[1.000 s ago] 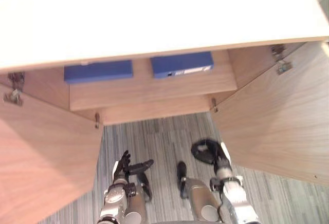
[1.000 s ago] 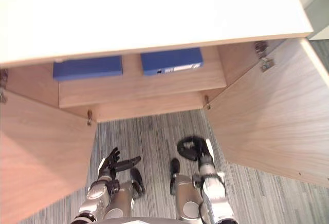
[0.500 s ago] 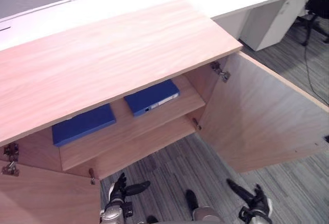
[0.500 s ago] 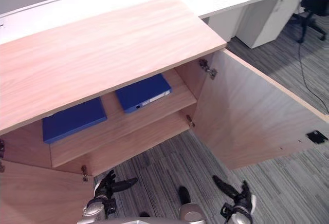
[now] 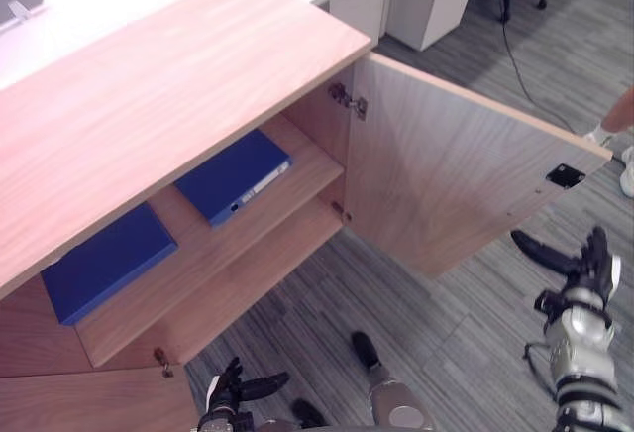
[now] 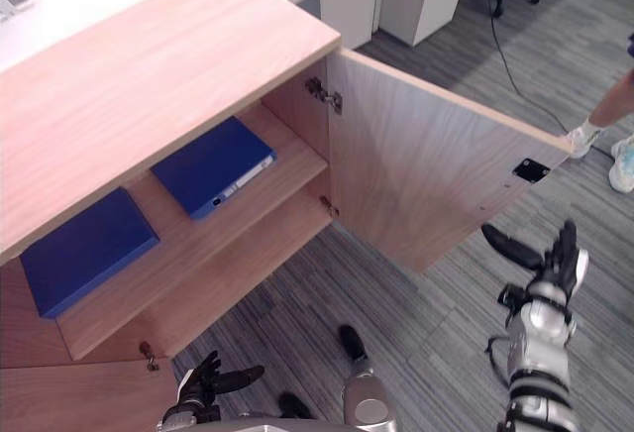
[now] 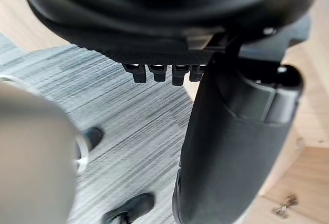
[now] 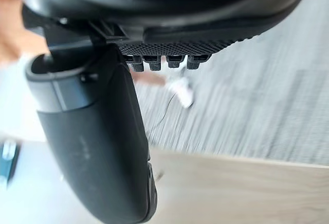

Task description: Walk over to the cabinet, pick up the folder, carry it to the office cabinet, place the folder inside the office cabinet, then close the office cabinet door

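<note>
Already the flat blue folder (image 5: 233,176) lay shelved inside the wooden office cabinet (image 5: 168,85). The right robot hand (image 5: 584,275) and, seemingly, left robot hand (image 5: 230,390) hung spread; a glancing push could leave the open wooden door (image 5: 446,174) ajar.

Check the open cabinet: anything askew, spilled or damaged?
Nothing stands out. The left blue folder and right blue folder lie flat on the shelf; the right door stands open; left hand and right hand are empty.

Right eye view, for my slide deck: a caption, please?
Open cabinet, two blue folders on its shelf; right robot hand open near the door.
</note>
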Available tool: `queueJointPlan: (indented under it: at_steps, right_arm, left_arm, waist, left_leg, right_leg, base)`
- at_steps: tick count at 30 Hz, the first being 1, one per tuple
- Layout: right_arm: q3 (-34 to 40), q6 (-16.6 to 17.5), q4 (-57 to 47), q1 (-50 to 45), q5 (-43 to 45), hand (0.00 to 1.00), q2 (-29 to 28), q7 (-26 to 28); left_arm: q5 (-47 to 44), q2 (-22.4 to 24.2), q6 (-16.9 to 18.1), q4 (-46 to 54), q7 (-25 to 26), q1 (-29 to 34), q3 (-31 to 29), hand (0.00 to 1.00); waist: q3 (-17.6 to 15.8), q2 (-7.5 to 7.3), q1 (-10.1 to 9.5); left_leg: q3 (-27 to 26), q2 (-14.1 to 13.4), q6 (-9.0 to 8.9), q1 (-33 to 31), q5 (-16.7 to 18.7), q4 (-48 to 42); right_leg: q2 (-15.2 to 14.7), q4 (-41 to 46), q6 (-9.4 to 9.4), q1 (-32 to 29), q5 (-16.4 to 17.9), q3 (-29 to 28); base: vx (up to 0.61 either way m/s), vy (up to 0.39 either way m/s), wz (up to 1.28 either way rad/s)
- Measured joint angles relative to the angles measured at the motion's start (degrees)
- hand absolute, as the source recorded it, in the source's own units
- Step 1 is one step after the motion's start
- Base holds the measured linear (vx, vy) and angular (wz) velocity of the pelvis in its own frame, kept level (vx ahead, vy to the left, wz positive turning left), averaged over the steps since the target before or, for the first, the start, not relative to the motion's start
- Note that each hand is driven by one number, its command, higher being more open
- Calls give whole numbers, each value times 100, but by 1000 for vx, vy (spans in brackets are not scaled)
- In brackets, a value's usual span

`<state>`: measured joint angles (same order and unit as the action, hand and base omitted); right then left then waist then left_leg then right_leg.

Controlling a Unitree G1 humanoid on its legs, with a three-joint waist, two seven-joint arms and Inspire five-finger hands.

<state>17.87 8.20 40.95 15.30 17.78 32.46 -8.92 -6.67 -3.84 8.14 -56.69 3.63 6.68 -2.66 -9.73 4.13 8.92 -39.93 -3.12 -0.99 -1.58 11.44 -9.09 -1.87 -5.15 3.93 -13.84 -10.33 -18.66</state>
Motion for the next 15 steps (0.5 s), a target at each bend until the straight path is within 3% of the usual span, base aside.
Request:
queueJointPlan:
  at_steps: [3,7,13,15]
  right_arm:
    - [-504,-5,270,614,-107,100,274,190]
    - [-708,9,426,700,-271,100,590,195]
    - [-699,-28,270,545,-436,100,605,59]
    - [-450,-82,-504,-61,-446,100,442,-66]
  left_arm:
    - [-1,8,93,23,-42,-2,86,100]
    - [1,12,227,121,-57,-3,102,100]
    - [138,139,261,255,-122,-19,307,100]
    - [222,185,259,247,-117,-35,292,100]
  waist:
    - [-121,214,-74]
    - [-196,350,-84]
    - [-201,361,-25]
    - [-204,367,-26]
  left_leg:
    - [143,-24,38,-69,40,-19]
    - [406,-56,26,-136,50,39]
    - [583,-9,50,-213,32,25]
    - [680,2,65,-265,2,16]
  right_leg:
    - [34,34,106,-42,-79,23]
    - [44,37,112,-100,-84,132]
    - [-32,36,116,-106,-86,279]
    - [-62,34,116,-113,-85,358]
  base:
    - [83,-3,-4]
    - [80,-28,2]
    - [-5,-21,13]
    - [-36,-31,22]
